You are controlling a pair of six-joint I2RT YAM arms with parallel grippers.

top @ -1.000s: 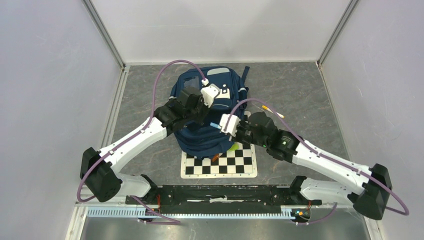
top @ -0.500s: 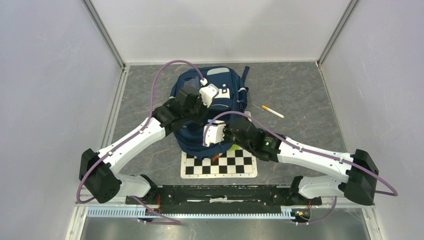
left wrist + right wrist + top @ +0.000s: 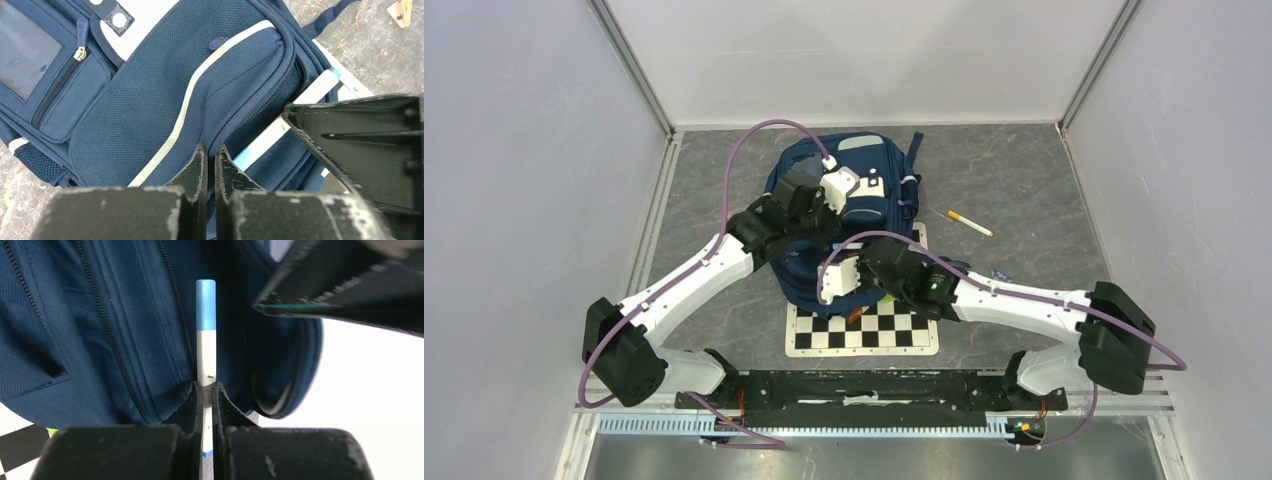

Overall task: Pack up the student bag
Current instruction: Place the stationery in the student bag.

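Note:
The student bag [image 3: 869, 175] lies flat in the middle of the table, navy with grey stripes; it also shows in the left wrist view [image 3: 150, 90] and the right wrist view [image 3: 100, 330]. My left gripper [image 3: 822, 232] [image 3: 210, 150] is shut on the fabric edge of the bag's zipped opening and holds it. My right gripper [image 3: 834, 266] [image 3: 205, 387] is shut on a white marker with a blue cap [image 3: 206, 335]. The marker's cap end points into the bag's open compartment. The marker also shows in the left wrist view [image 3: 280, 125], beside the right gripper's black body [image 3: 360, 135].
A black-and-white checkerboard [image 3: 864, 328] lies under the bag's near end. A thin white pen with a yellow tip [image 3: 969, 222] lies on the table right of the bag. A yellow-green thing [image 3: 892, 295] and a small orange thing [image 3: 854, 316] peek out at the bag's near edge.
My right arm has moved down a little with the marker, at the bag's opening. My left gripper has stayed on the bag.

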